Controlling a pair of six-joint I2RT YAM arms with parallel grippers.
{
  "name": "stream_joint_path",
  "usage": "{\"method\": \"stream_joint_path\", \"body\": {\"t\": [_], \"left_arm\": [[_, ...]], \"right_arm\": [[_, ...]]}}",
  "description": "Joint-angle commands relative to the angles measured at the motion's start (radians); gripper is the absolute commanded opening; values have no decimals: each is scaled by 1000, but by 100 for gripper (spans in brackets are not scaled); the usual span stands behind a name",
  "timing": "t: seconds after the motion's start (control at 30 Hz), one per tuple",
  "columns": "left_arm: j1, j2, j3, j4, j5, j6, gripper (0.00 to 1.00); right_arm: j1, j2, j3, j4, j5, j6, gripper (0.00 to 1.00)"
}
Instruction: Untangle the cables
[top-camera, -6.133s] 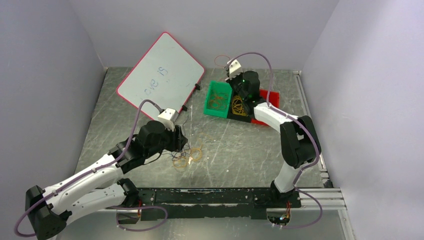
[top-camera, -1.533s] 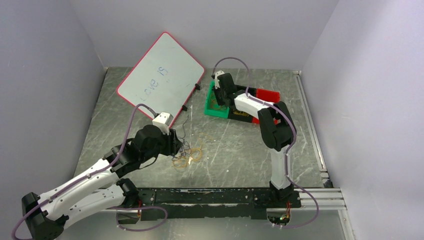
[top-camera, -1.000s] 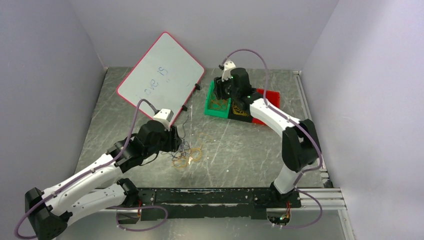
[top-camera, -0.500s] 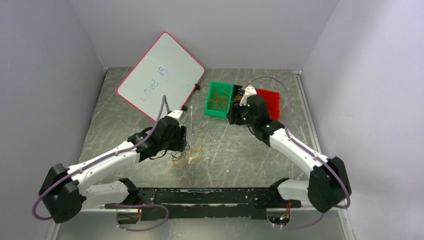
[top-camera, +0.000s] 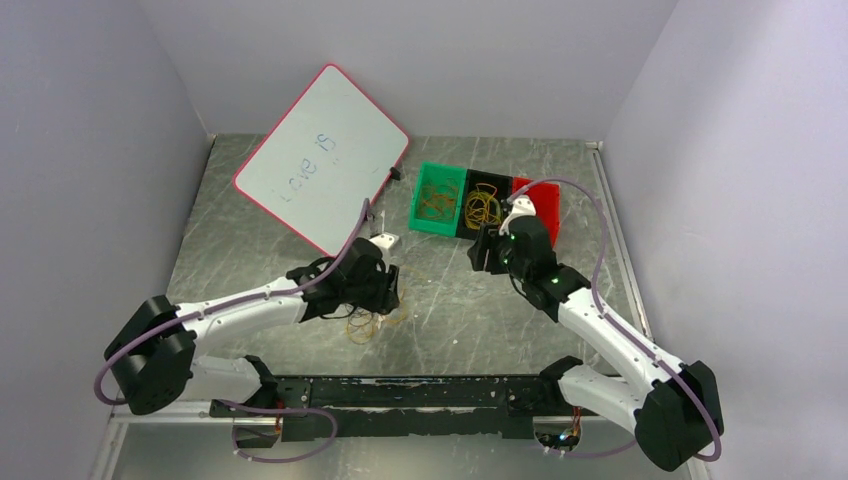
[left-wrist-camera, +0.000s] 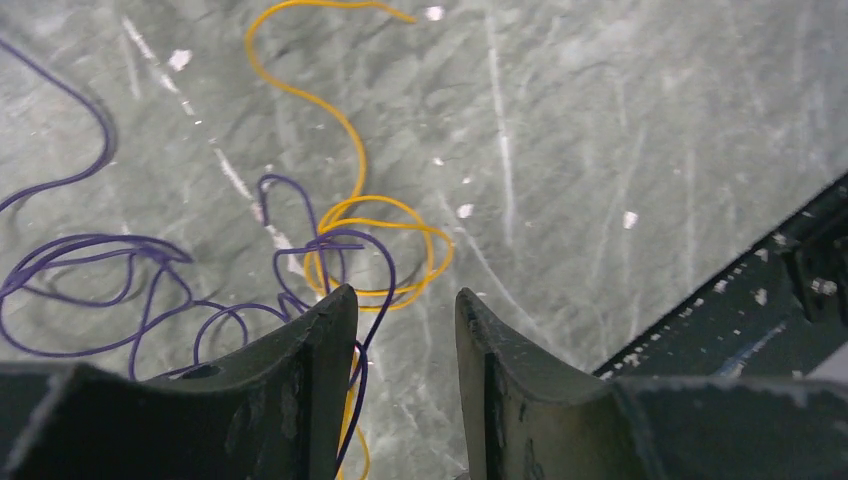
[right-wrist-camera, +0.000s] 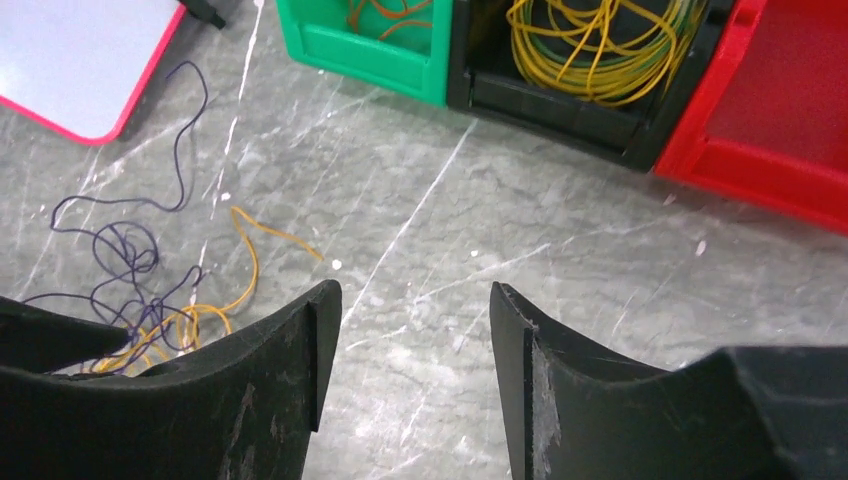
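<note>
Purple and yellow cables lie knotted under the spread left end effector, so pinch one purple strand and lift slowly; right end effector spread, empty.

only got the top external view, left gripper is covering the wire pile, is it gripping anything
observer: no. The left wrist view shows the left gripper with jaws apart, and a thin purple wire and a thin orange-yellow wire lying on the scratched grey table below the gap.
operator: are those two separated
observer: no, the purple loop crosses the orange-yellow loop just ahead of the fingertips.
operator: and the other arm
observer: the right gripper is open, with nothing between its jaws, over bare table.
</note>
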Motion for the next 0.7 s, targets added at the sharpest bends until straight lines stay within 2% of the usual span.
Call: {"method": "stream_joint_path", "body": {"t": [0.0, 0.17, 0.3, 0.43, 0.67], "left_arm": [[-20, -54, -10, 86, 65, -8, 46], [-20, -154, -26, -12, -71, -43, 48], [-18, -193, -27, -114, -184, -78, 51], [-16, -212, -52, -159, -221, -119, 52], [-11, -225, -72, -234, -296, -185, 53]], "right_arm": [[2, -7, 8, -62, -67, 70, 60], [41, 17, 7, -79, -191, 87, 58], [176, 59, -23, -16, -138, 144, 58], [300, 157, -31, 90, -130, 202, 58], [366, 304, 53, 157, -48, 273, 56]]}}
